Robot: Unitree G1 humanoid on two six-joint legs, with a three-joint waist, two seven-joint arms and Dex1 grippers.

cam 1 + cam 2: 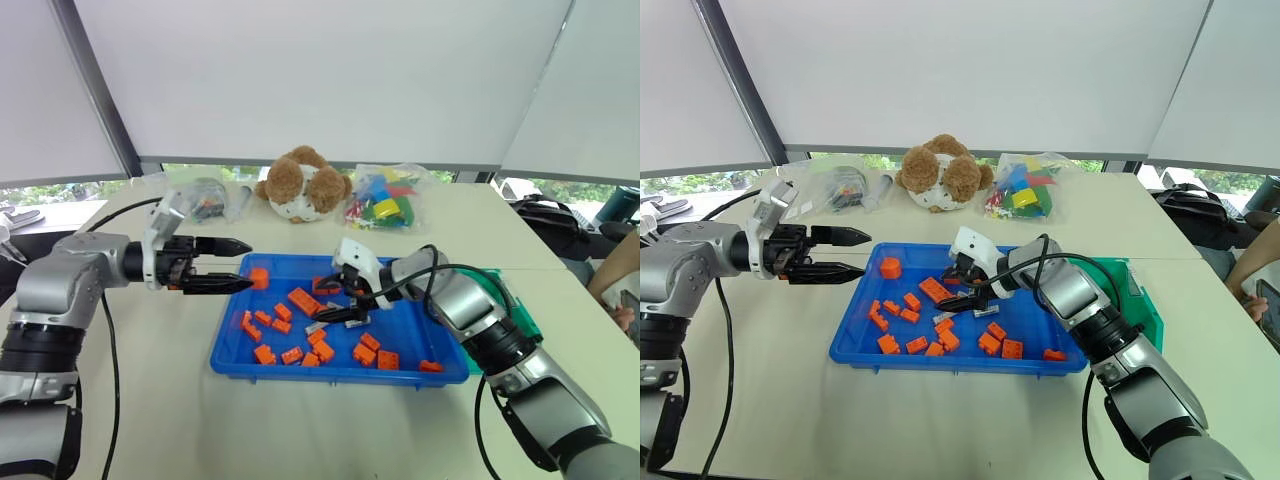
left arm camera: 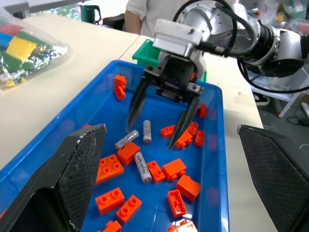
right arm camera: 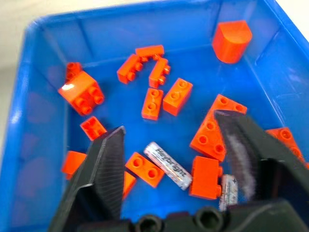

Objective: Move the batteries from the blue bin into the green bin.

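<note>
The blue bin (image 1: 330, 372) sits mid-table with several orange bricks (image 1: 303, 299) scattered inside. Among them lie three silver batteries (image 2: 126, 139) (image 2: 147, 131) (image 2: 142, 166). My right gripper (image 2: 150, 137) hangs open low inside the bin, its fingertips on either side of two of the batteries, holding nothing. In the right wrist view, one battery (image 3: 168, 165) lies between its fingers (image 3: 108, 164) and another (image 3: 228, 192) lies by the other finger. My left gripper (image 1: 248, 265) is open and empty above the bin's left rim. The green bin (image 1: 1140, 300) stands against the blue bin's right side, partly behind my right arm.
A teddy bear (image 1: 302, 185), a bag of coloured blocks (image 1: 385, 200) and a clear bag with small items (image 1: 205, 198) lie along the table's far edge. A person's arm (image 1: 615, 270) shows at the right edge. Bare tabletop lies in front of the blue bin.
</note>
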